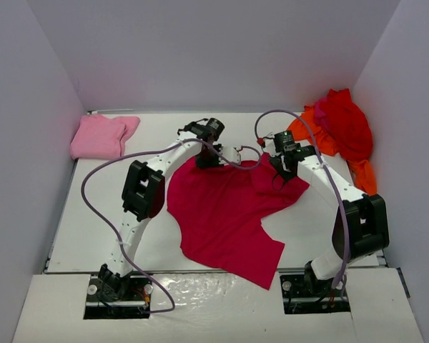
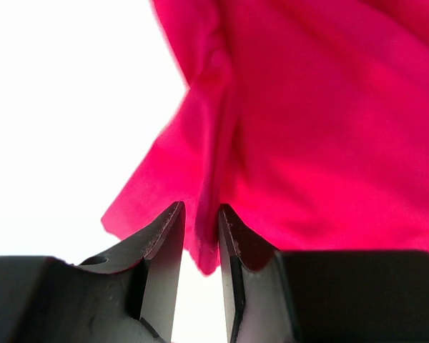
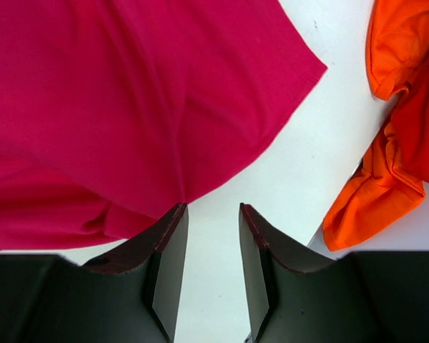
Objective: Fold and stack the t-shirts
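At table (image 1: 86, 229) centre: left gripper (image 2: 200, 209) open around crimson t-shirt (image 1: 222, 214) fold; right gripper (image 3: 213, 209) apart.

crimson shirt (image 1: 222, 214): far edge hidden under left arm (image 1: 173, 157) and right arm (image 1: 327, 177) | orange shirt (image 1: 300, 130): mostly covered by red shirt (image 1: 347, 121)

You had the spread t-shirt (image 1: 225, 221) lying across the middle of the counter (image 1: 93, 229), with one corner reaching over the counter's near edge. Your left claw (image 2: 200, 214) sat at the shirt's far left edge with a fold of cloth between its fingers. Your right claw (image 3: 213, 211) stood at the far right edge. The folded t-shirt (image 1: 100, 137) lay in the far left corner. The heaped t-shirts (image 1: 347, 125) lay in the far right corner, one on top of another.
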`<state>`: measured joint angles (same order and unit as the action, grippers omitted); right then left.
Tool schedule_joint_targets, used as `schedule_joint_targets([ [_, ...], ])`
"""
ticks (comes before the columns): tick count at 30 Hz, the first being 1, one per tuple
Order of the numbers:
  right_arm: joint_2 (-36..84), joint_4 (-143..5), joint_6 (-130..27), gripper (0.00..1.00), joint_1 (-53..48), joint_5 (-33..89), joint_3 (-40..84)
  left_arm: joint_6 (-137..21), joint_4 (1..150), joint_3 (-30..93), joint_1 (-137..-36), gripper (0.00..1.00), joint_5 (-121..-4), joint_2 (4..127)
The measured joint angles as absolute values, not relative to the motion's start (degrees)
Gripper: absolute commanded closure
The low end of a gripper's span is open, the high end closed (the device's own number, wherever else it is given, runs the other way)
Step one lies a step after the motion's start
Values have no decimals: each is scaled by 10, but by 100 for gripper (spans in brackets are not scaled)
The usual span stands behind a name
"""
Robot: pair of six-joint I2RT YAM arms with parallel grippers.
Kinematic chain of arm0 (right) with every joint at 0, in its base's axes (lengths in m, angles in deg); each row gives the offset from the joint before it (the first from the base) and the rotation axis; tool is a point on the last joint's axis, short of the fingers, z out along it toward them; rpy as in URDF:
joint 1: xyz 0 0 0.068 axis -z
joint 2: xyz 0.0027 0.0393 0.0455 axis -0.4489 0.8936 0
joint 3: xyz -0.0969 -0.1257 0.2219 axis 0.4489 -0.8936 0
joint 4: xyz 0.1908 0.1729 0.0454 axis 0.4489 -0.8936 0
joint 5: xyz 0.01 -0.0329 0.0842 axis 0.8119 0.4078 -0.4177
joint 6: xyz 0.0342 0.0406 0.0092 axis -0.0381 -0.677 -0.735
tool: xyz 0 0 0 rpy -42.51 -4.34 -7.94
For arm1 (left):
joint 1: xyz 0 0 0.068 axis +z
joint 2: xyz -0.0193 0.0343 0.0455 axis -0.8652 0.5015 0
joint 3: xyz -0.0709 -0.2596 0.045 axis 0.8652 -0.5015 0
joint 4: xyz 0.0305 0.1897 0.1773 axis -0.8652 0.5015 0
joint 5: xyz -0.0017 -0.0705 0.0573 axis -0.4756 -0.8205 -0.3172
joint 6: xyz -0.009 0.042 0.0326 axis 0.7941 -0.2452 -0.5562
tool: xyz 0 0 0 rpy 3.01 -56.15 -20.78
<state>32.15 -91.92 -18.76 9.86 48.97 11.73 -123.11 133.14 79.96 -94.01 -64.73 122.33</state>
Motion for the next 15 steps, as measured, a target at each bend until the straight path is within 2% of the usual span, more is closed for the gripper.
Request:
schedule_joint_targets([
  [4, 311, -929, -187, 71, 75, 473, 106, -1231, 1351, 825, -940, 76, -632, 1222],
  [8, 310, -947, -190, 79, 55, 458, 87, -1235, 1386, 829, -941, 76, -612, 1221],
  [15, 330, -967, -194, 78, 25, 438, 52, -1238, 1447, 838, -954, 76, -554, 1221],
])
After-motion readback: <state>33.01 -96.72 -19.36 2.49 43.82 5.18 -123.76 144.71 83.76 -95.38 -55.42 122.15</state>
